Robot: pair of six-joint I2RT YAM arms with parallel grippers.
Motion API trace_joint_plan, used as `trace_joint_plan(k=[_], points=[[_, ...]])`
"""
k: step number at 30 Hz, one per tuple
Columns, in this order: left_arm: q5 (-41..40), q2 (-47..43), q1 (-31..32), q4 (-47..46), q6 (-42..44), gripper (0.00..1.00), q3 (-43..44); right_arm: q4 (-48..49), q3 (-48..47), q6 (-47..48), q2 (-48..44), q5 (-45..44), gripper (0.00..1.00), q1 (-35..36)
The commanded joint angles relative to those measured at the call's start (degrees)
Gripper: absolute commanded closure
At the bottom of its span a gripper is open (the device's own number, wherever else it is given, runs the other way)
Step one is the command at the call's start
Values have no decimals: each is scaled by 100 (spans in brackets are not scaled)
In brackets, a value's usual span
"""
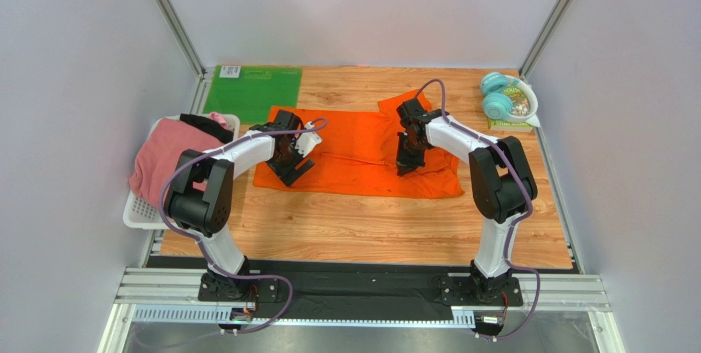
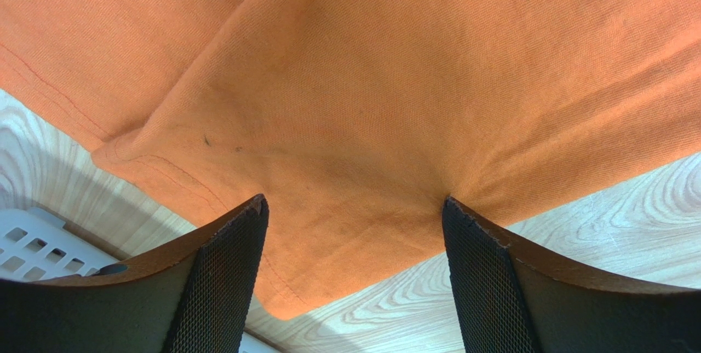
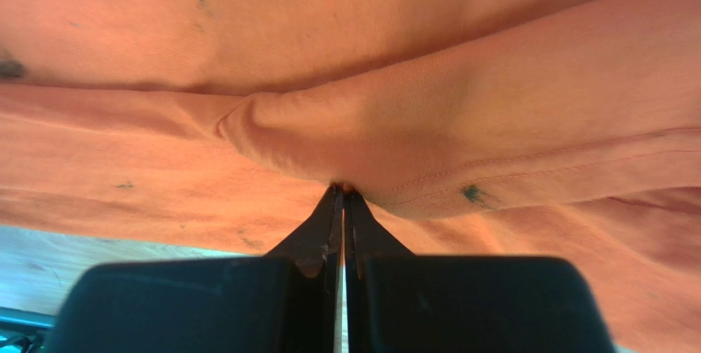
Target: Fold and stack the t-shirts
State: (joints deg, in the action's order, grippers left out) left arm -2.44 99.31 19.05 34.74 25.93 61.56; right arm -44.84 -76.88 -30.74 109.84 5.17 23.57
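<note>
Right claw (image 3: 342,190) pinched shut on a ridge of the orange t-shirt (image 1: 359,154); left claw (image 2: 354,209) spread wide.
The shirt lies flat on the wooden table (image 1: 370,226); the left fingers straddle its near-left corner.

A: Where does the orange t-shirt (image 1: 358,152) lie?
B: Spread on the wooden table (image 1: 354,230), with the left gripper (image 1: 290,162) at its left edge and the right gripper (image 1: 406,166) on its right half.
A: And left of it?
B: A white basket (image 1: 140,213) with the pink t-shirt (image 1: 164,156) and the black t-shirt (image 1: 206,126).
</note>
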Motion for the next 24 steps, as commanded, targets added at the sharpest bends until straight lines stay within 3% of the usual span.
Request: trace_joint_plan(k=[1,9,24], points=[[24,-192,2,-11,52,17,-12,-244,-547,174,-86,-332,100,-28],[-11,-192,2,-29,61,17,-74,-508,-1336,279,160,-420,100,-265],[-20,-140,2,6,105,17,-65,-842,-2955,578,1513,-183,100,-547]])
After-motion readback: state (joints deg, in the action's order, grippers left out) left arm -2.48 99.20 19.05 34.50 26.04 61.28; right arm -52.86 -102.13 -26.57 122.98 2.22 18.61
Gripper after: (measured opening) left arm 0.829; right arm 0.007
